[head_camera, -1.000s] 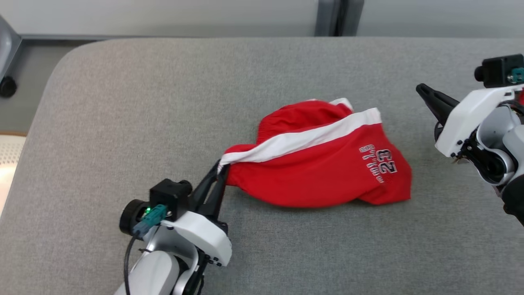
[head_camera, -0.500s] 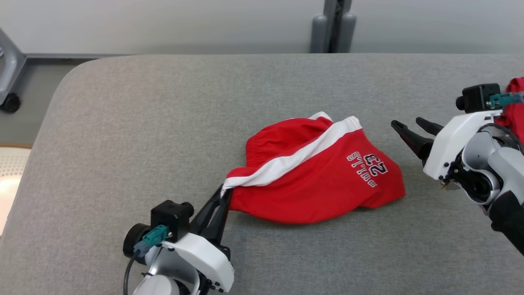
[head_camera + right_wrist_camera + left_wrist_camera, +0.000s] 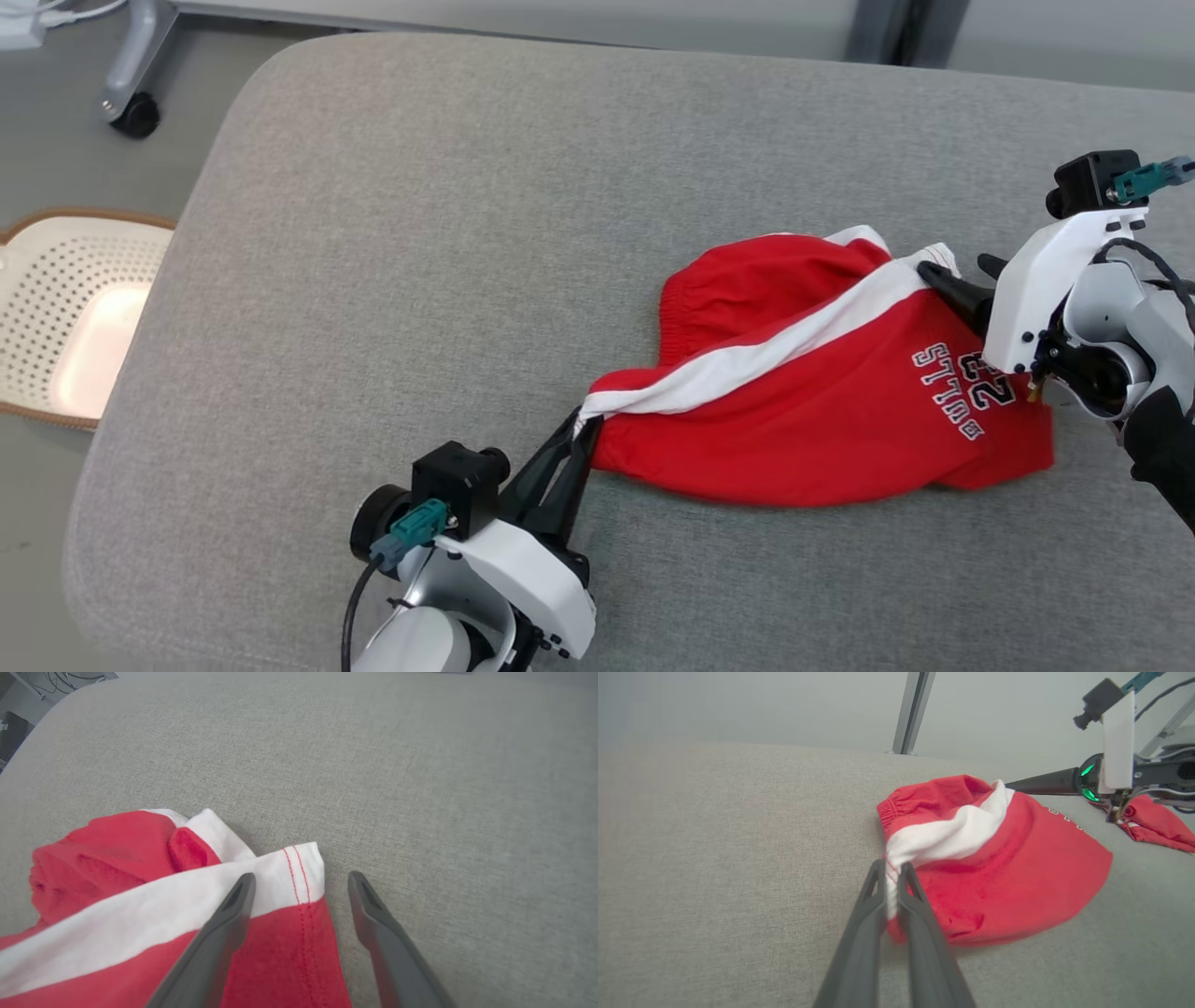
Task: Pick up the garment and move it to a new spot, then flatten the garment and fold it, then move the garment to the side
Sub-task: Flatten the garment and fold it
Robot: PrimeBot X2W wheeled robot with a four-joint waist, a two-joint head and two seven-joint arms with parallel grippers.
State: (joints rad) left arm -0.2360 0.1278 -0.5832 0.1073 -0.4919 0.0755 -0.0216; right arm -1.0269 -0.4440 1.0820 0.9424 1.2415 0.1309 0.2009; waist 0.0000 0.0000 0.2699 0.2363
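The garment is a pair of red shorts with a white side stripe and a "23" print, lying crumpled on the grey padded table. My left gripper is shut on the near end of the white stripe, and the left wrist view shows the cloth pinched between the tips of that gripper. My right gripper is open at the far hem corner. In the right wrist view the stripe's stitched corner lies between the spread fingers of the right gripper, with one finger over the cloth.
A white perforated basket sits on the floor off the table's left edge, near a wheeled frame leg. Another red cloth lies beyond my right arm. Bare grey padding stretches to the left and the front.
The head camera has shifted. My right gripper has opened and moved in to the garment's far hem corner. The left gripper keeps its hold on the stripe.
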